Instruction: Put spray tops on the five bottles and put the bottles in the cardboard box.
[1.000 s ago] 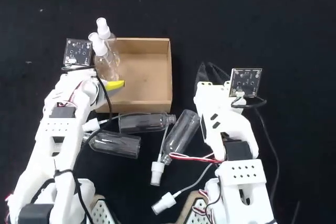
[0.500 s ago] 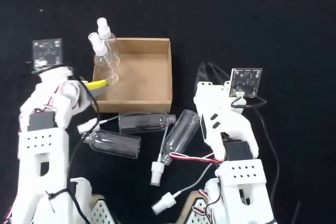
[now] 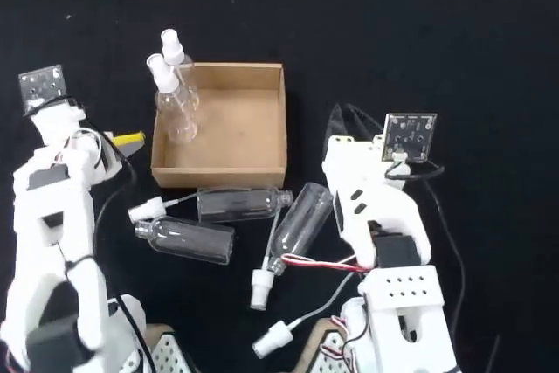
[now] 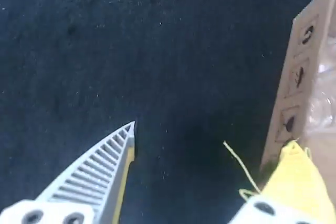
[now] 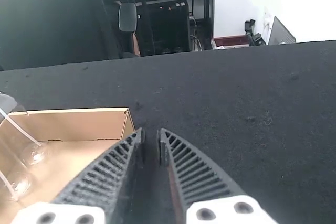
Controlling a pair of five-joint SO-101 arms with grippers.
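The cardboard box [image 3: 231,168] stands open at the table's middle. Two clear bottles with white spray tops [image 3: 175,98] lean in its far left corner, also seen as bottles [image 5: 21,156]. Three bare bottles lie on the cloth in front of the box: bottle [image 3: 240,204], bottle [image 3: 188,240] and bottle [image 3: 301,220]. Loose spray tops lie at spray top [image 3: 144,210], spray top [image 3: 260,286] and spray top [image 3: 275,336]. My left gripper [image 3: 122,142] [image 4: 210,145] hangs open and empty just left of the box wall [image 4: 302,72]. My right gripper [image 3: 347,121] [image 5: 149,137] is shut and empty right of the box.
Black cloth covers the table [image 3: 437,58], with bare room to the far side and right. Red and grey cables [image 3: 319,266] run between the right arm and the lying bottles. Dark furniture [image 5: 157,19] stands beyond the table's far edge.
My left gripper has drawn back leftward out of the box, leaving the bottle leaning inside. The right arm has not moved.
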